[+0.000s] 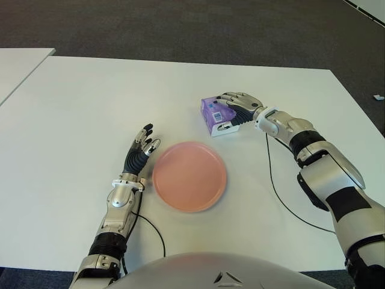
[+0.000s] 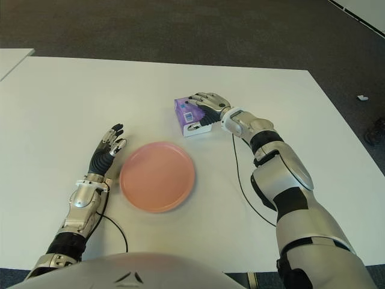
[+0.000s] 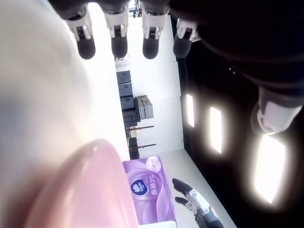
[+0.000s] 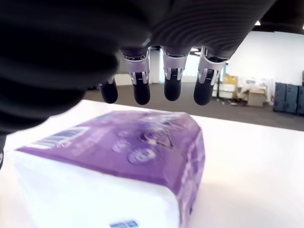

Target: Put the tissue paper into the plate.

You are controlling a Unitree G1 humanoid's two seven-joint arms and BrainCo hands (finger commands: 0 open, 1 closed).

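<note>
1 tissue pack (image 1: pixel 214 114) on table (image 1: pixel 72 120), beyond 1 pink plate (image 1: pixel 189 176), apart from it, R hand (image 1: pixel 239 108) over pack, fingers spread, no grip, L hand (image 1: pixel 141 149) open, left of plate, cable (image 1: pixel 283 198) by R arm

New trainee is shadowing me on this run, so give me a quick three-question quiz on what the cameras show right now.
1. True or false: the tissue pack already lies in the pink plate.
2. Which hand is at the tissue pack? A) left hand B) right hand
3. Fill in: the left hand shows open beside the plate's ____ side.

Key:
1. False; the pack sits on the white table, beyond the plate.
2. B; the right hand is over the pack, fingers not yet closed.
3. left
</note>
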